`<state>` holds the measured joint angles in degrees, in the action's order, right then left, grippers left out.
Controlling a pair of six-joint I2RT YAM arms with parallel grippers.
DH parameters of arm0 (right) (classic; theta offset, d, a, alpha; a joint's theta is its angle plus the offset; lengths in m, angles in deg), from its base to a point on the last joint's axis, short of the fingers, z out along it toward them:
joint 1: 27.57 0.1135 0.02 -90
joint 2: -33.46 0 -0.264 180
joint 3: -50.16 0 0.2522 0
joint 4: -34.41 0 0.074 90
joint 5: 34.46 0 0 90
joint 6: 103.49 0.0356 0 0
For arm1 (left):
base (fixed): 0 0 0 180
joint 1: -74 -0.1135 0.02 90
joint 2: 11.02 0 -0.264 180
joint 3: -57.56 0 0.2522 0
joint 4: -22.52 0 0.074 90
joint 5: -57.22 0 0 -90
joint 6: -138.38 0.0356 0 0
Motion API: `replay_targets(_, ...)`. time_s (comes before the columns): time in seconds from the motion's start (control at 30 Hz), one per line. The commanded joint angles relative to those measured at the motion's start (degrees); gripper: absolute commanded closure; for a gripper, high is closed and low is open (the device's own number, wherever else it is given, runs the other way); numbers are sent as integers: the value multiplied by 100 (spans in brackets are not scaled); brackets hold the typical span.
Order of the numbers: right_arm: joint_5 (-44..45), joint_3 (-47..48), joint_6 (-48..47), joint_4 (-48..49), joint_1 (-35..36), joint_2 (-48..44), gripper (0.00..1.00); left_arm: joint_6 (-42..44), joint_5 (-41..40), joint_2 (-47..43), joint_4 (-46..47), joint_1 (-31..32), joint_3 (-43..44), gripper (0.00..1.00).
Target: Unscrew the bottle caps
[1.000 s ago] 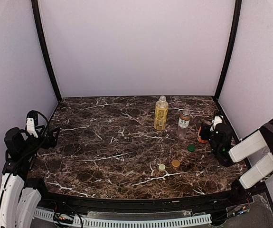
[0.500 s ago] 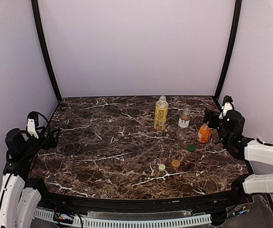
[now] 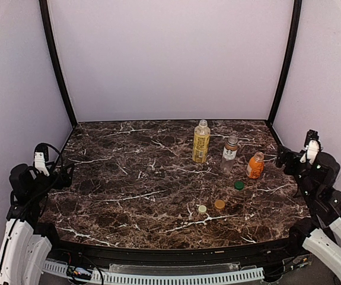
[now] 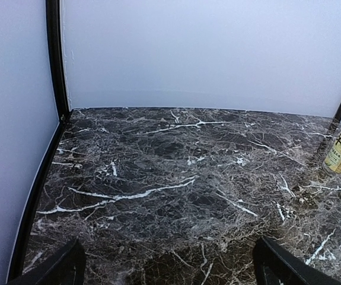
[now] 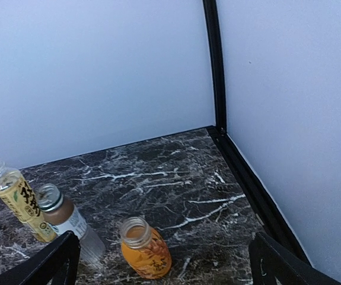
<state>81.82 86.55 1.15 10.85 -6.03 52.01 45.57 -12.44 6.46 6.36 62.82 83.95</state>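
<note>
Right tool (image 3: 286, 157), jaws spread wide and gripping nothing, has drawn back from the orange bottle (image 3: 255, 165) it was touching a second ago and now sits well to that bottle's right, at the bench (image 3: 128, 178) edge. Left tool (image 4: 170, 246), equally wide and empty, stays far to the orange bottle's left. Three bottles stand upright: the orange bottle, the clear white-labelled bottle (image 3: 230, 153) just left of it, and the tall yellow-labelled bottle (image 3: 201, 142) further left. Three caps lie loose on the arms' side of the orange bottle: the dark green cap (image 3: 239, 184) closest to it, the golden tan cap (image 3: 219, 204) and pale cream cap (image 3: 202, 209) further left
</note>
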Motion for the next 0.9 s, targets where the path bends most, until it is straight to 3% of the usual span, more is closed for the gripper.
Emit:
replay_targets(0.0,806,-416,688,-716,-305,-260,2,82,70,-75,77,-141,-112,1)
replay_targets(0.13,863,-854,811,-585,-731,-329,2,109,121,-136,43,-264,-120,1)
replay_targets(0.3,377,-1187,181,115,-1003,-52,1,103,266,-197,28,-377,-140,1)
replay_targets(0.67,1812,-540,1407,-189,-963,2095,1,70,512,-125,11,-583,-205,1)
replay_targets(0.87,1790,-545,1400,-230,-954,2024,2,71,519,-154,-7,-618,-212,1)
